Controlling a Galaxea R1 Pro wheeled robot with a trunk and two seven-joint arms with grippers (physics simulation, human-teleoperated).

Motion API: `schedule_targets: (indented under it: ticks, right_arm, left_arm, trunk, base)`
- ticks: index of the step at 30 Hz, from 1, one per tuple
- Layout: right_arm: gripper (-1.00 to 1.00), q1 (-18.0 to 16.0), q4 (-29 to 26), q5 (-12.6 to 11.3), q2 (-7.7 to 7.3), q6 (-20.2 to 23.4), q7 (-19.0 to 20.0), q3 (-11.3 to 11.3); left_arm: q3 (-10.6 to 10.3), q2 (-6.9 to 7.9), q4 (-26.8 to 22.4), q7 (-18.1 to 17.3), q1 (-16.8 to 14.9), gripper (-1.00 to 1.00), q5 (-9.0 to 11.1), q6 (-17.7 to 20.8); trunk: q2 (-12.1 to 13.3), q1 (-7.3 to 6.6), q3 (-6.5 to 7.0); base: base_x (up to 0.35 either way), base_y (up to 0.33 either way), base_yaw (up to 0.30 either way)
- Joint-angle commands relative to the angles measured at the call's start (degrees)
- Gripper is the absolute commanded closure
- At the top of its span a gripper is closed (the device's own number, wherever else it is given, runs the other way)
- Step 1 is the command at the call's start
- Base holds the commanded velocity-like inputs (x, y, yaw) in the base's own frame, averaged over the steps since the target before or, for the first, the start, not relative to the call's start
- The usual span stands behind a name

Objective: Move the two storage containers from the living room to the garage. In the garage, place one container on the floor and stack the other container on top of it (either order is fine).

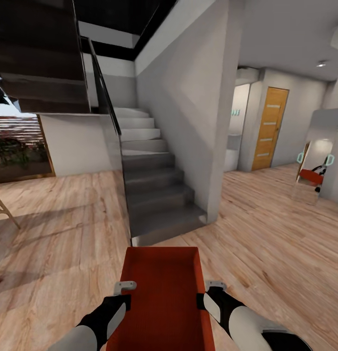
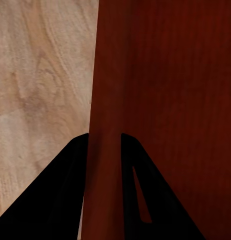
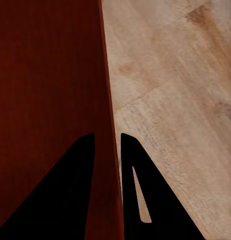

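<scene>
Long red-orange lidless ribbed storage container (image 1: 163, 297) rides low ahead of the trunk over light wood-plank floor (image 1: 61, 229), left end effector (image 1: 123, 288) and right end effector (image 1: 210, 288) each clamping a side wall; keep level, steer past grey staircase (image 1: 154, 190).

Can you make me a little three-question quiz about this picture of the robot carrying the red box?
1. True or false: both grippers, the left gripper and the right gripper, pinch a wall of the red box.
2. What stands straight ahead of the robot? A) stairs B) a car C) a sofa
3. Fill in: the floor under the box is made of ____ planks.

Key: 1 true. 2 A. 3 wood.
</scene>
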Motion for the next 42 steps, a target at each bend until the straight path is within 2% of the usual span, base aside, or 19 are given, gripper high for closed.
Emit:
schedule_targets:
  ticks: [1, 10, 14, 23, 31, 42]
  right_arm:
    - [1.00, -0.1, -0.2, -1.0, -0.35, 0.0, -0.2, 2.6]
    - [1.00, -0.1, -0.2, -1.0, -0.35, 0.0, -0.2, 2.6]
    - [1.00, -0.1, -0.2, -1.0, -0.31, 0.0, -0.2, 2.6]
    - [1.00, -0.1, -0.2, -1.0, -0.43, 0.0, -0.2, 2.6]
    - [1.00, -0.1, -0.2, -1.1, -0.44, 0.0, -0.2, 2.6]
    - [1.00, -0.1, -0.2, -1.1, -0.53, 0.0, -0.2, 2.5]
  left_arm:
    - [-1.1, 0.15, 0.0, -4.3, 0.0, 1.00, 2.3, 2.6]
    - [-1.1, 0.15, 0.0, -4.2, 0.0, 1.00, 2.3, 2.5]
    - [-1.1, 0.15, 0.0, -4.2, 0.0, 1.00, 2.3, 2.5]
    - [-1.1, 0.15, 0.0, -4.2, 0.0, 1.00, 2.3, 2.6]
    - [-1.1, 0.15, 0.0, -4.2, 0.0, 1.00, 2.3, 2.6]
    - [-1.1, 0.15, 0.0, -4.1, 0.0, 1.00, 2.4, 2.5]
  trunk:
    - [0.0, 0.03, -0.06]
    - [0.0, 0.03, 0.15]
    - [0.0, 0.03, 0.16]
    - [0.0, 0.03, -0.57]
    - [0.0, 0.03, -1.19]
    - [0.0, 0.03, -1.68]
  base:
    - [0.341, 0.000, -0.234]
    - [0.341, 0.000, -0.281]
    - [0.339, 0.000, -0.074]
    - [0.330, 0.000, -0.012]
    - [0.300, 0.000, -0.156]
    - [0.080, 0.000, -0.241]
